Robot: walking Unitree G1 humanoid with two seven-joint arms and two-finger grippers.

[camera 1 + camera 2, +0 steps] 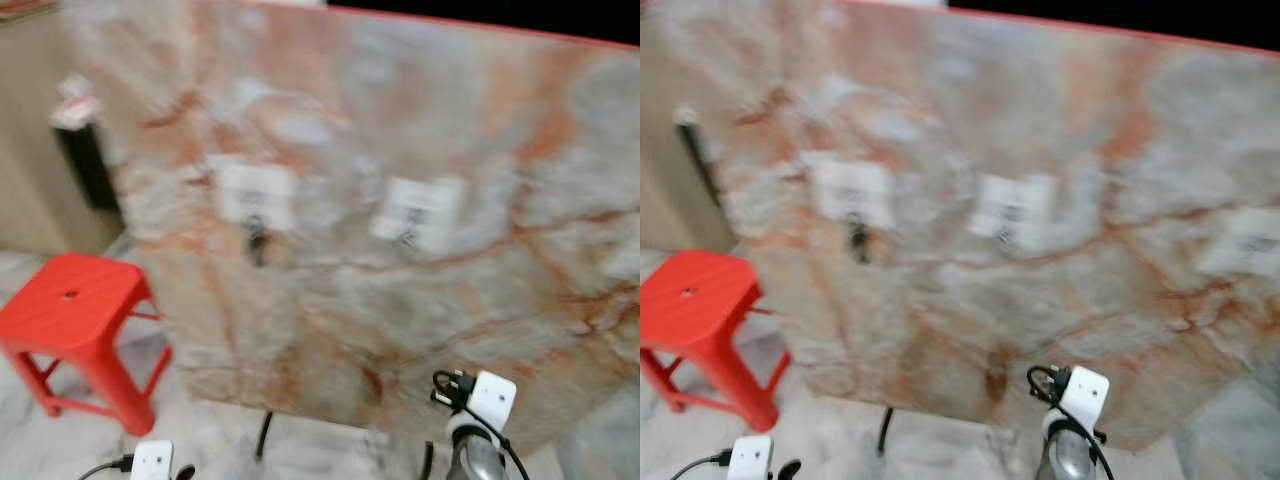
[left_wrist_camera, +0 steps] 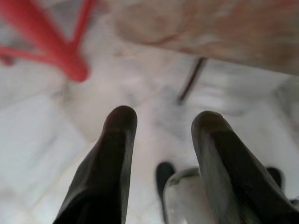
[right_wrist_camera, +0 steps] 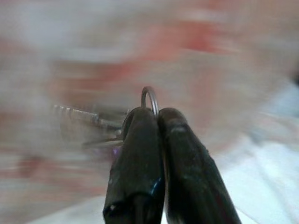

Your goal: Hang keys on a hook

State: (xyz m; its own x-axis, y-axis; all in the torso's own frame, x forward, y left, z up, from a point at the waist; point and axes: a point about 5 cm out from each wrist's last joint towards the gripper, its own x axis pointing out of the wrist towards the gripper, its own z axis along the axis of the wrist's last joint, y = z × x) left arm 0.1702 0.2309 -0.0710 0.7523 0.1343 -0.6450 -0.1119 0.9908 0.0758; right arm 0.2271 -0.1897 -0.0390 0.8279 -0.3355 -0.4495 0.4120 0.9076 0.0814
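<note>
My right gripper (image 3: 156,114) is shut on a metal key ring (image 3: 149,97), with the keys (image 3: 86,121) sticking out sideways beside the fingers. The right arm's white wrist camera (image 1: 490,397) rises at the bottom of the eye views, in front of a pink-and-grey marble panel (image 1: 400,130). On that panel are white hook plates: one (image 1: 255,195) with a dark thing hanging from it (image 1: 257,240), another (image 1: 418,212) to its right, and a third (image 1: 1250,240) further right. My left gripper (image 2: 163,123) hangs open over the floor. The frames are blurred.
A red plastic stool (image 1: 75,305) stands on the pale marble floor at the left of the panel. A thin dark leg (image 1: 264,433) props the panel from below. A beige wall with a dark box (image 1: 85,160) is at the far left.
</note>
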